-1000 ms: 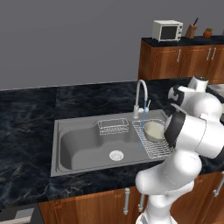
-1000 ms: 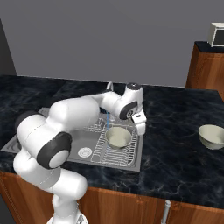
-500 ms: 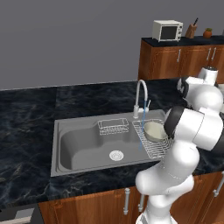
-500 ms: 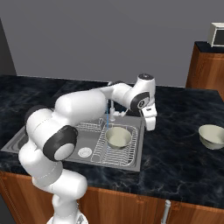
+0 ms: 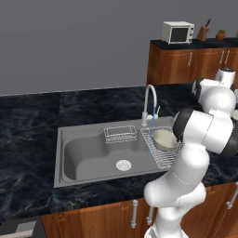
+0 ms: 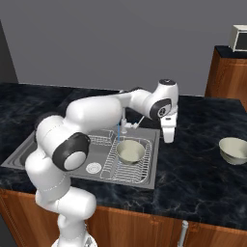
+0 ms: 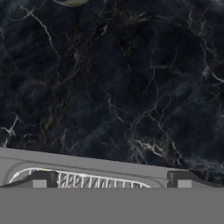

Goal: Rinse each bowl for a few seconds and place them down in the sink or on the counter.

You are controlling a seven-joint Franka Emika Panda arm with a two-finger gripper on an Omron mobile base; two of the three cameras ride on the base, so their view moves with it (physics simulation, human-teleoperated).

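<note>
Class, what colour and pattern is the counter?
Glossy black counter with pale marble-like veins, clearest in the hand view.

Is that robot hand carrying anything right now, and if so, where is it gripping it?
Nothing is held. The gripper hangs empty over the counter, its fingers apart. One bowl sits on the sink rack; the other bowl rests on the counter.

A kitchen: steel sink (image 5: 83, 155), black marble counter (image 5: 28, 121), microwave (image 5: 177, 32), wooden cabinets (image 5: 186, 65).
</note>
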